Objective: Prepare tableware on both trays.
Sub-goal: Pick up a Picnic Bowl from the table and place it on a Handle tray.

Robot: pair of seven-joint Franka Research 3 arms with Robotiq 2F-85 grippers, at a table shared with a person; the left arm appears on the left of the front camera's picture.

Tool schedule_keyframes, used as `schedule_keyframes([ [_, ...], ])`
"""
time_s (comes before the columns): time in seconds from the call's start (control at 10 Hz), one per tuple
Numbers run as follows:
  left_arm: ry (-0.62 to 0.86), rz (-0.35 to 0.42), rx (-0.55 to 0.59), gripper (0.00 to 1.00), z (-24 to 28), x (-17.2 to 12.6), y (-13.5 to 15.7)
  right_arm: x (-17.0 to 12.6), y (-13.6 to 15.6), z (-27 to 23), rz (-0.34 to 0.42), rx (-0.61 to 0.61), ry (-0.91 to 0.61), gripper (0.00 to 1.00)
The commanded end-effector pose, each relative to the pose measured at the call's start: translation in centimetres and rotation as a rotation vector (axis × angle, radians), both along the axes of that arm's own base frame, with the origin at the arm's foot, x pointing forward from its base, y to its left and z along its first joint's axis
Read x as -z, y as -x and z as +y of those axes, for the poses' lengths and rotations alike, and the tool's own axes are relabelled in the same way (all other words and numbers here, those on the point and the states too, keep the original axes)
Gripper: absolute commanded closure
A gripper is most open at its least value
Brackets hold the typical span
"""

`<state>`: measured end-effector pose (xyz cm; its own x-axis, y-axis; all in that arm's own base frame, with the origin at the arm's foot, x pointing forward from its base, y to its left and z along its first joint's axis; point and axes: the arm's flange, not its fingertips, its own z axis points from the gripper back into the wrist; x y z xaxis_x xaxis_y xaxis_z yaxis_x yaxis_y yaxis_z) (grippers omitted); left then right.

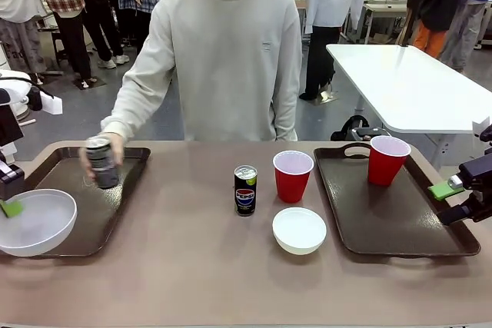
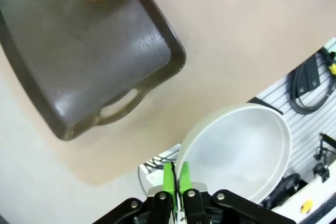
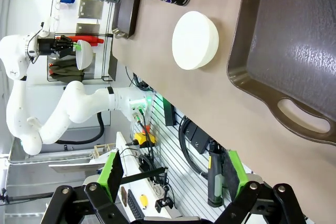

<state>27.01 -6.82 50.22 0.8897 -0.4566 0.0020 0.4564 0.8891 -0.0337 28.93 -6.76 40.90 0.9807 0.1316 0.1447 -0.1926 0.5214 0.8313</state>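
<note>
White plastic, by the look of it, the bowl (image 1: 34,222) in the left claw (image 2: 176,174) is probably weighing very little. It is stiff enough to hang from one edge, yet smooth and apt to pivot or slip in a narrow pinch. The rim is the sensible place to take it, and there the claw's green pads are pressing together, one inside the wall and one outside, with the bowl jutting out sideways from them. Just ahead of the claw the left tray (image 1: 115,205) is lying; whether the bowl is touching its near end or hanging clear is hard to tell. Farther ahead a person's hand (image 1: 86,160) is moving the grey can (image 1: 104,167) through the air over that tray. The right claw (image 1: 450,201) is standing spread wide, gripping nothing, beside the right tray (image 1: 400,220), with the second bowl (image 1: 299,230) lying well off to its side on the table.
</note>
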Motion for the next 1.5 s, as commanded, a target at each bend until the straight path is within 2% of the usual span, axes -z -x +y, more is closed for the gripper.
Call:
schedule_keyframes([
  [0.0,-0.017,-0.010,-0.021,1.00,1.4,7.5,4.2,0.0,0.0,-0.1,-0.004,-0.001,-0.017,0.00],
  [0.3,-0.007,-0.001,-0.031,1.00,1.6,7.8,3.3,0.0,0.0,-0.1,-0.004,-0.001,-0.017,0.00],
  [0.6,0.123,-0.123,-0.240,1.00,4.4,10.2,-3.7,0.0,0.0,-0.1,-0.004,-0.001,-0.017,0.00],
  [0.8,0.194,-0.097,-0.357,1.00,7.2,13.2,-7.6,0.0,0.0,-0.1,-0.004,-0.001,-0.017,0.00],
  [1.1,0.221,-0.052,-0.413,1.00,8.7,16.8,-9.2,0.0,0.0,-0.1,-0.004,-0.001,-0.017,0.00],
  [1.4,0.175,-0.037,-0.443,1.00,8.5,18.4,-9.7,0.0,0.0,-0.1,-0.004,-0.001,-0.017,0.00],
])
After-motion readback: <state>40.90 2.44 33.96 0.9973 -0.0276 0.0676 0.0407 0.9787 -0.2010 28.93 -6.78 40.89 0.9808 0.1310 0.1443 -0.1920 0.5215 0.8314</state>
